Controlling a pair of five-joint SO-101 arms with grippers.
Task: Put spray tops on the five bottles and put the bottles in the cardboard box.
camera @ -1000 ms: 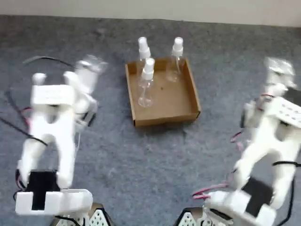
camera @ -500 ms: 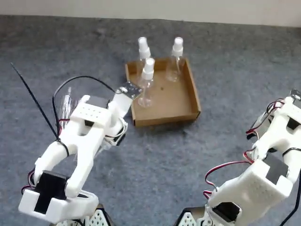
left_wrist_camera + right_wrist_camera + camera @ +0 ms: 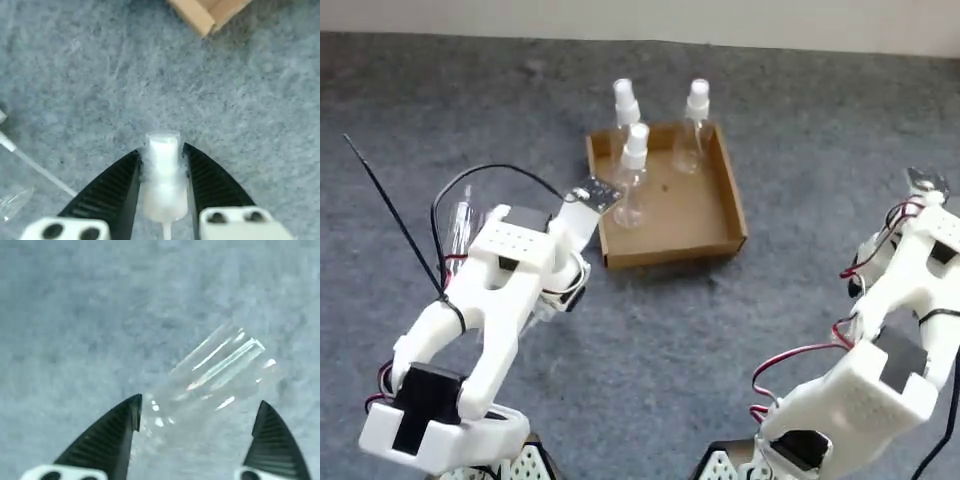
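Snugly, left gripper (image 3: 161, 150) pinching spray top (image 3: 162, 180)

Spray top (image 3: 162, 175) tube cut off at L wrist view edge.

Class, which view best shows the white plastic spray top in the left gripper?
Left wrist view: the white plastic spray top sits clamped in the left gripper. High view: the arm covers it; right wrist view faces a clear bottle.

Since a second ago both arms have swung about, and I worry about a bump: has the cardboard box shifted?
No. The cardboard box lies where it lay, with the same gap to the far edge of the carpet.
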